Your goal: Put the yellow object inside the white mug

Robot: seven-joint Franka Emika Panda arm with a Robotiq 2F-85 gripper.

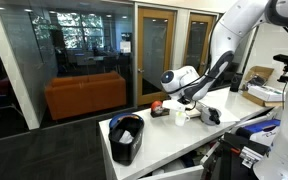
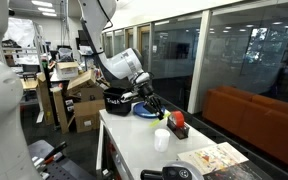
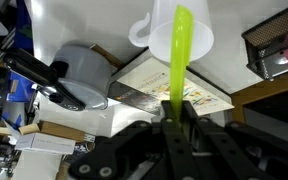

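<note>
Your gripper (image 3: 174, 118) pinches the slim yellow object (image 3: 180, 50). Its free end is over the round mouth of the smooth white mug (image 3: 174, 30). Red lump (image 2: 177, 122) sits just beside the mug. Black bin (image 1: 127, 138) is well apart at a bench (image 1: 169, 138) corner, bare top between.

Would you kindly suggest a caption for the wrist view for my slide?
Gripper pinching the yellow object, its tip aimed at the white mug.

exterior views: mid-range; opposite ends of table (image 1: 189, 135) (image 2: 129, 140) (shared) | wrist view: close on white mug (image 3: 159, 30)
</note>
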